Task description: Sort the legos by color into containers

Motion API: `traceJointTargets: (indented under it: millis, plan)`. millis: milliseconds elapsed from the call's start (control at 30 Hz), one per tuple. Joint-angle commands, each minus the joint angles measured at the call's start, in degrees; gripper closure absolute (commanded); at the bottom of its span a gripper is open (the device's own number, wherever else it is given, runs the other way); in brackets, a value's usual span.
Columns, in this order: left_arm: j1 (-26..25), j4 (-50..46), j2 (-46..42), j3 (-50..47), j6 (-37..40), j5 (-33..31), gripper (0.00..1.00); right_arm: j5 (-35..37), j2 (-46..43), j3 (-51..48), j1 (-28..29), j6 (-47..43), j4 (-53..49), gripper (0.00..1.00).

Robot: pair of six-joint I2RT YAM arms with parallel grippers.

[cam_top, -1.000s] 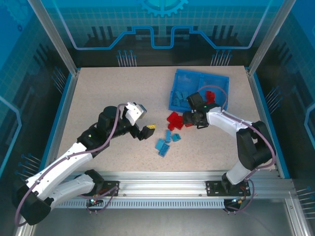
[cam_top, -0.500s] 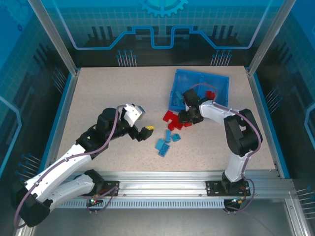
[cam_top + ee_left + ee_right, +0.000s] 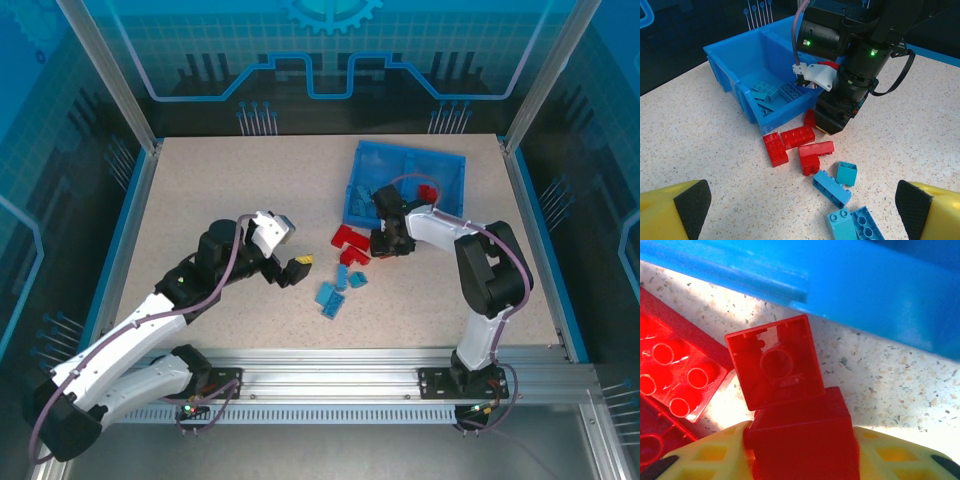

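Pickup, red brick (image 3: 802, 440): my right jaws clamp it on the counter (image 3: 220, 190) beside the tray (image 3: 865, 280); left jaws gape empty. Next, I reckon: lift into the red-holding compartment.

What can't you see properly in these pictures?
- Right wrist view: the red lego at the right gripper runs off the bottom edge, and whether it's squeezed yet is unclear.
- Left wrist view: the right arm hides the far part of the tray.
- Top view: the right gripper's tip is hidden beneath its own wrist.
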Motion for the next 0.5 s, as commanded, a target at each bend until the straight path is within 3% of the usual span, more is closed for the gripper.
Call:
traceJointTargets:
  millis: [0,200,333,467]
  plan:
    - [0.39,-0.18,0.0,-0.28,0.97,0.67,0.01,0.35,-1.48,1.29,-0.55,0.5,-2.44,0.6]
    - [0.42,0.46,-0.14,-0.75,0.62,0.29,0.01,2.26,-11.2,2.43,-0.41,2.69,-4.95,0.66]
    - [0.41,1.48,0.31,-0.91,0.61,0.16,0.01,9.04,-18.36,6.0,-0.63,6.53,-7.13,0.67]
    - [0.37,2.56,1.61,-0.56,0.53,0.74,0.01,13.31,-19.22,11.52,-4.94,8.2,-6.36,0.66]
